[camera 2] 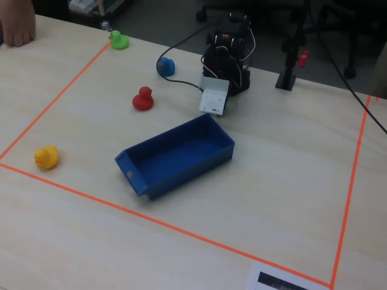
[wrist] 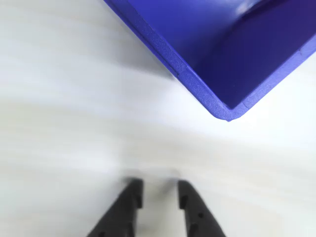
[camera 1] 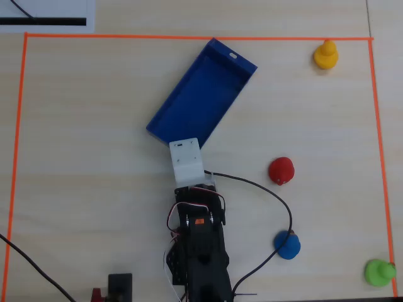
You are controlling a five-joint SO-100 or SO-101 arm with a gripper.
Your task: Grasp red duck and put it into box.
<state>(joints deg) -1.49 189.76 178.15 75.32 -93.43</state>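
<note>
Task not begun: glossy red duck (camera 1: 281,170) sits outside empty long blue box (camera 1: 173,113); black two-finger gripper (wrist: 160,193) nearly shut, holding nothing.

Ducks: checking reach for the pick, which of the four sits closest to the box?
The red duck, right of the box in the overhead view; the blue, yellow and green ducks all sit farther out.

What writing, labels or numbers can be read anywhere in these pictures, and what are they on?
None can be read.
The box has a small white mark on one short end: too small to read.
The white sheet at the table's edge carries a black bar, with no legible words.
</note>
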